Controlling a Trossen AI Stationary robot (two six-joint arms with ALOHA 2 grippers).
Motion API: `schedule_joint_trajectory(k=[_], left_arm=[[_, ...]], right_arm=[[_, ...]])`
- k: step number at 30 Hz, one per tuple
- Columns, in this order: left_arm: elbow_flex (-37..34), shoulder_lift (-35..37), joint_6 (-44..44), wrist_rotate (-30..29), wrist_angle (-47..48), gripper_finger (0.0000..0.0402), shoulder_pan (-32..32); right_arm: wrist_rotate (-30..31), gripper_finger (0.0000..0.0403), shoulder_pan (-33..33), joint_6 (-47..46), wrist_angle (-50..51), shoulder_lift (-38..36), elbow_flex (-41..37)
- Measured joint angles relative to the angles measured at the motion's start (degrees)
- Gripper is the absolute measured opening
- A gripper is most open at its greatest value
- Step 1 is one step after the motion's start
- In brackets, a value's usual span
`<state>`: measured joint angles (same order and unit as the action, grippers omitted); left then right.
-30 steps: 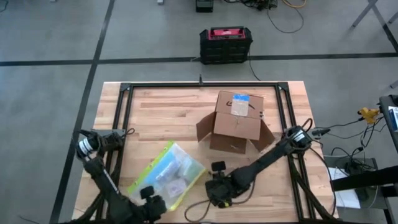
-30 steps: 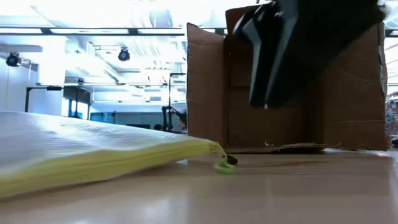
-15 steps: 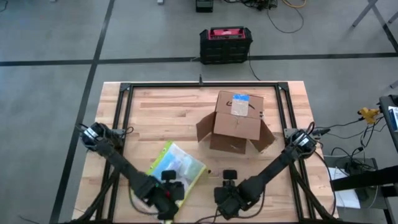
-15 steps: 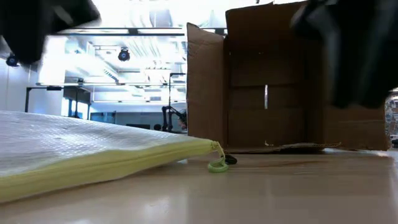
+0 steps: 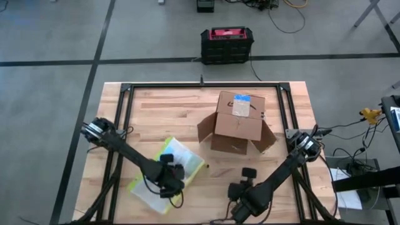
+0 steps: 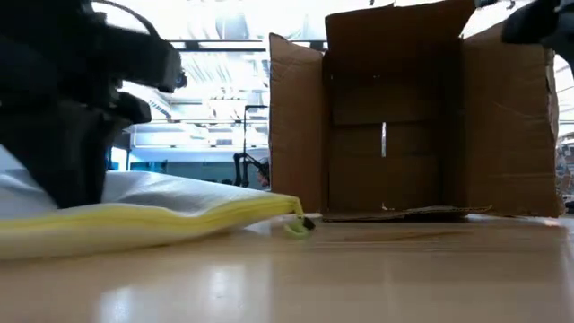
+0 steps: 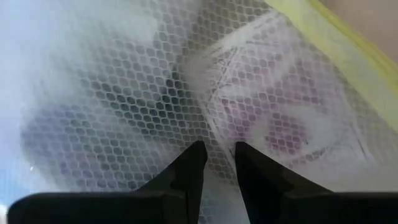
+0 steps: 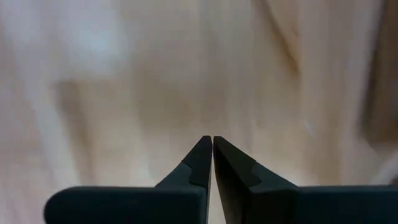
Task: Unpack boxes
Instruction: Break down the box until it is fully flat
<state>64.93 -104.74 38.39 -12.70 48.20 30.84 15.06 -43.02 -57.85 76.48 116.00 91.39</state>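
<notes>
My left gripper is down on the clear yellow-edged pouch, which lies near the left-centre of the table. In the left wrist view my fingers stand a narrow gap apart, their tips against the pouch's mesh-patterned plastic; I cannot tell whether they pinch any of it. My right gripper hangs over bare wood close to the near edge, right of centre, with its fingertips pressed together and holding nothing.

The cardboard box sits right of centre, toward the far side, lying with its open mouth toward the near edge. Its flaps splay out left and right onto the table. From the low view the box's inside looks bare, and the pouch's zip pull lies just short of its mouth.

Open wood shows between the pouch and the box, along the far left of the table, and around my right gripper. The black frame rail runs along the far edge, and a black and red case stands on the floor beyond.
</notes>
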Motion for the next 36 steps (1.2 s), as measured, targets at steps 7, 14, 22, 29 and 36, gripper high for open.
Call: schedule_joint_trajectory(k=[7,14,22,29,36], left_arm=[[-6.36,6.72,6.91,-6.33,6.39,0.0082,-4.20],[-15.28,19.29,16.45,-7.94,9.42,0.0082,-6.52],[-23.24,33.03,25.72,-15.13,-2.70,0.0080,-6.14],[-24.96,31.92,15.00,-17.95,-24.02,0.0080,-5.75],[-25.95,24.13,23.32,-18.02,-17.50,0.0080,-8.28]], right_arm=[[2.32,0.0000,-2.60,-4.26,6.39,-5.59,1.92],[19.74,0.0000,-7.24,-1.18,6.14,-13.32,8.24],[28.13,0.0000,-2.26,0.60,13.15,-22.66,9.07],[25.67,0.0000,6.29,13.15,6.47,-28.32,12.83],[28.76,0.0000,14.18,25.89,11.33,-29.65,23.03]])
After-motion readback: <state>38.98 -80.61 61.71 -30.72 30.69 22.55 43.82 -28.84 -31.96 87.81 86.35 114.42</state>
